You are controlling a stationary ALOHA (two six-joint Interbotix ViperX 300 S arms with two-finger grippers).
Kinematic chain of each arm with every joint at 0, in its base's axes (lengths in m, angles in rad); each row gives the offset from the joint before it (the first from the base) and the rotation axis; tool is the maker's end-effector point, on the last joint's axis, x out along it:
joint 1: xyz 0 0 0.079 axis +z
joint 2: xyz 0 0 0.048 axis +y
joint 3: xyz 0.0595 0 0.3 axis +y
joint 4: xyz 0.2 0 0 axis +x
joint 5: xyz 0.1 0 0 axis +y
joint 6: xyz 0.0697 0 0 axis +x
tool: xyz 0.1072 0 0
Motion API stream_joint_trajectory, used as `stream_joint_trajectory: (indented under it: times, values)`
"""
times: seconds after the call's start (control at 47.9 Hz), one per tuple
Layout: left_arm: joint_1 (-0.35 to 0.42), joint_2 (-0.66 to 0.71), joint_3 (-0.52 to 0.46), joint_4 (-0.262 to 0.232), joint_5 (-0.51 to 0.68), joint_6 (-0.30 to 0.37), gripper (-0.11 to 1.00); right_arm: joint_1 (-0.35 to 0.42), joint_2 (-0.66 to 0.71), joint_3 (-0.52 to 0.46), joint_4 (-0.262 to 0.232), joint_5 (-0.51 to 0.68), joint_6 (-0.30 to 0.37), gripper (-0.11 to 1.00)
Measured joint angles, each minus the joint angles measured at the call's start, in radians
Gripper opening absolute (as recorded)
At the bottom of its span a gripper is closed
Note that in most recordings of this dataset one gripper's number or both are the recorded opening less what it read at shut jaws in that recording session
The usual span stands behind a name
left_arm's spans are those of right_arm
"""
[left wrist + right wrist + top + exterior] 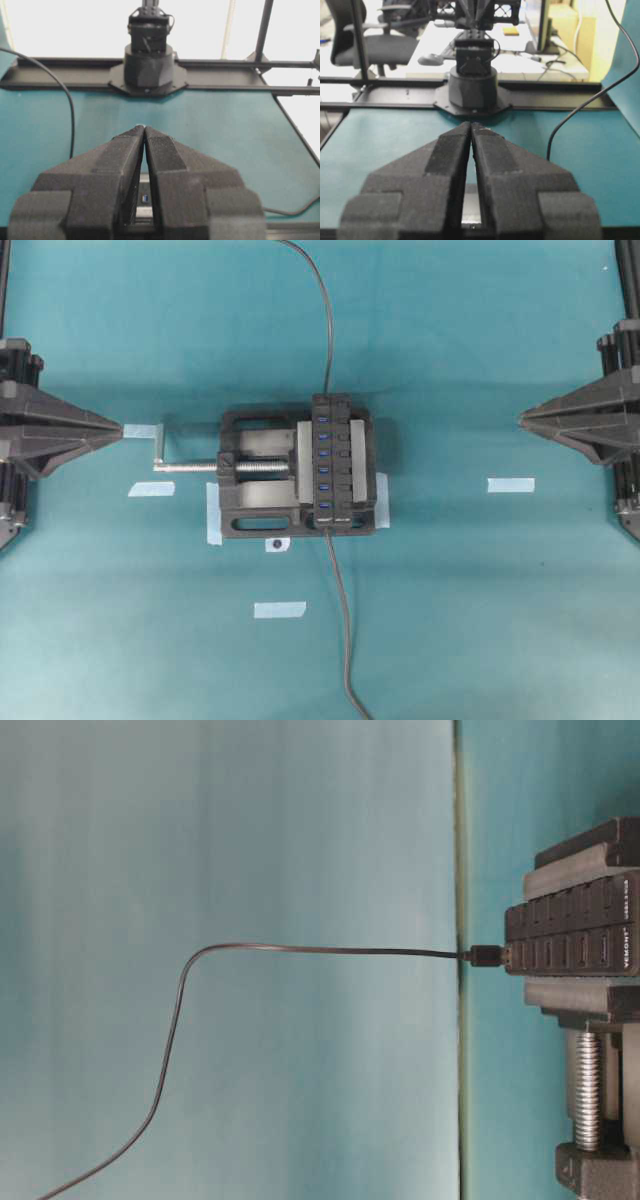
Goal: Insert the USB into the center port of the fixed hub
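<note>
The fixed hub [335,462] is clamped in the vise [262,478] at the center of the tabletop [480,600]. The USB [487,956] is seated in the hub's end. The left gripper [121,428] and right gripper [521,418] are clenched, empty, well apart from the hub.

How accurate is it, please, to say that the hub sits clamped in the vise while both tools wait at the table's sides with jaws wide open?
Only the jaws are wrong: the left tool and right tool are shut, closed tip to tip, as both wrist views show. The fixed hub does sit clamped in the vise.
</note>
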Motion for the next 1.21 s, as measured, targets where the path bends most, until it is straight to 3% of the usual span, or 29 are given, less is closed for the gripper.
stream_joint_trajectory:
  times: [0.083, 0.125, 0.25, 0.375, 0.814, 1.064, 1.21]
  values:
    - [0.002, -0.002, 0.011, 0.003, 0.017, -0.012, 0.04, -0.003, -0.003, 0.014, 0.008, -0.005, 0.009, 0.20]
    - [0.000, -0.003, 0.012, 0.003, 0.032, -0.018, 0.00, -0.006, -0.009, 0.028, 0.021, -0.008, 0.018, 0.14]
    - [0.003, -0.020, 0.012, 0.005, 0.066, -0.026, 0.00, -0.014, -0.041, 0.046, 0.055, -0.009, 0.064, 0.04]
    - [0.003, -0.029, 0.011, 0.005, 0.104, -0.026, 0.00, -0.023, -0.071, 0.048, 0.058, 0.011, 0.098, 0.01]
    - [0.003, -0.005, -0.035, 0.006, 0.227, -0.026, 0.00, -0.067, -0.055, -0.026, 0.063, 0.304, 0.109, 0.01]
    - [0.002, -0.003, -0.055, 0.005, 0.262, -0.029, 0.00, -0.124, 0.018, -0.107, 0.061, 0.456, 0.109, 0.01]
    - [0.003, -0.003, -0.060, 0.005, 0.296, -0.028, 0.00, -0.135, 0.091, -0.150, 0.037, 0.506, 0.110, 0.01]
